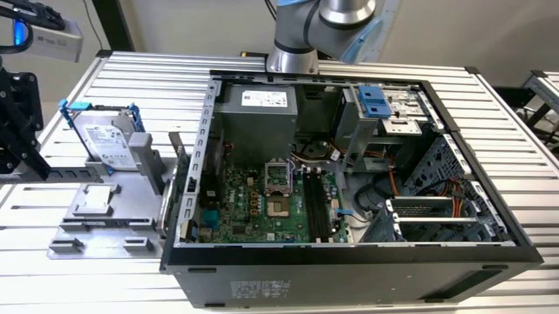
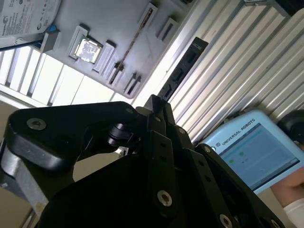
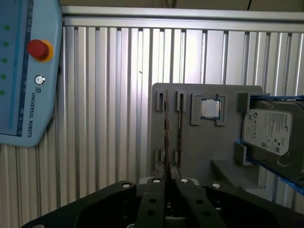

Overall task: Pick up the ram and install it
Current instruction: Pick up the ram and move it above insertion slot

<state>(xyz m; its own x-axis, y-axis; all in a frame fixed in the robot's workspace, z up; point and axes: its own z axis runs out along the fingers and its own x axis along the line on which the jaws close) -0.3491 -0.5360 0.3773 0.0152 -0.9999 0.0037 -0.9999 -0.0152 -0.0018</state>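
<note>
Hovering over fixture with ram (image 3: 166, 133), pick-up done; hand (image 3: 167, 180) closed on ram; grasp needs it kept closed.

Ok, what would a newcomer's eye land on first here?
The open computer case, green motherboard exposed, sits mid-table in the exterior view. On the exterior view's left a grey fixture carries a silver hard drive; in the first wrist view the thin ram is held on edge above it, in the gripper.
</note>
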